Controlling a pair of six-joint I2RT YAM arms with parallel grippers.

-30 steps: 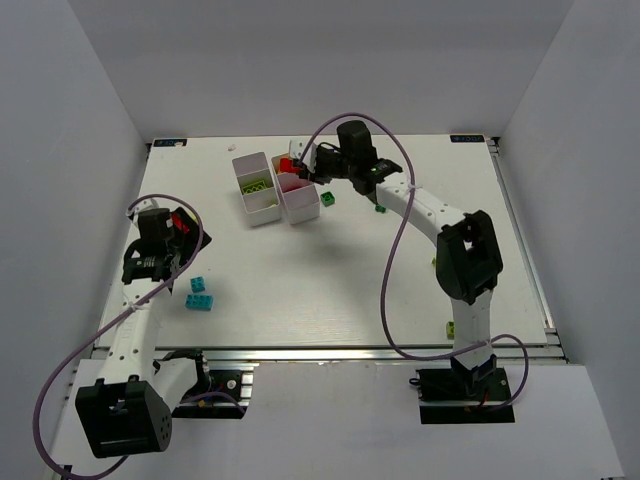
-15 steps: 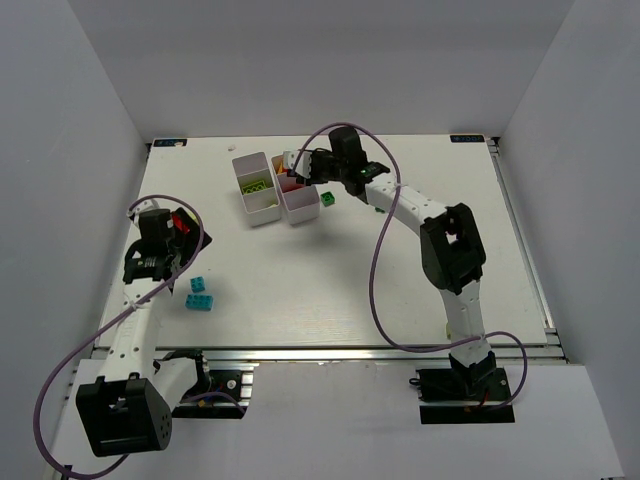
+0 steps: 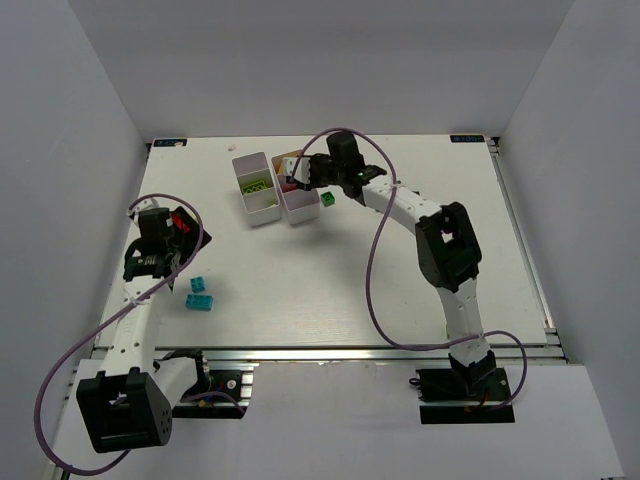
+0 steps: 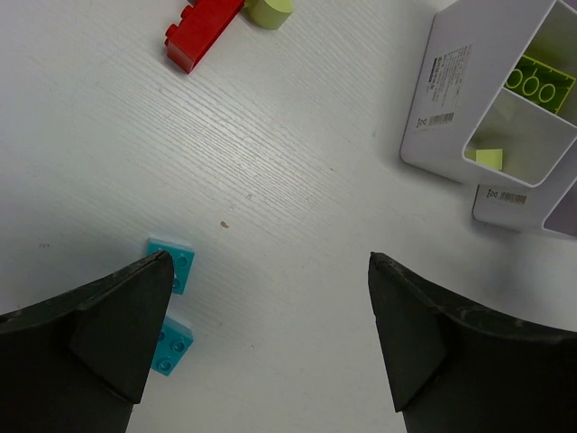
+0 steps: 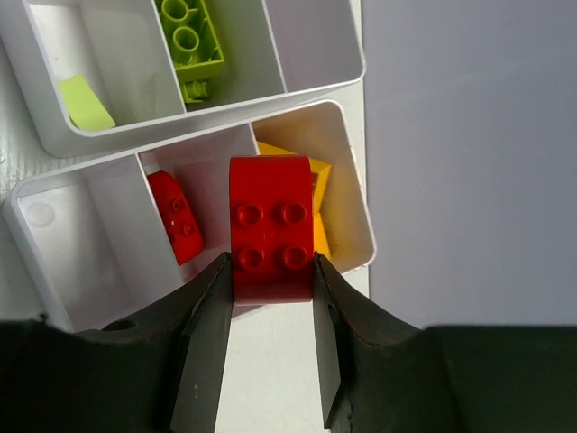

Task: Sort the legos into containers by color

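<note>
Here, at the left of the white tabletop, the left gripper hangs over bare table, its two black jaws spread wide with nothing between them. Two cyan studded plastic bricks lie flat just beside one fingertip. In the wrist view one of them is partly hidden behind that finger. Farther from the gripper, a long red studded brick lies on the table with a lime green round piece at its end. Whether these two touch, I cannot tell.

Toward the middle stand two narrow white plastic trays side by side, each split into three square compartments. The left tray holds a lime green studded brick in its middle compartment and a small pale lime piece in an end compartment. The right tray carries a red rounded piece in its middle compartment and yellow and orange pieces in the end compartment beside it.

The right gripper is clamped on a red arched two-by-two brick, with a finger pressed on either flank. That brick hangs over the right tray, above the divider between the compartment with the red piece and the one with the yellow pieces. Just right of the trays, a dark green brick rests on the table.
</note>
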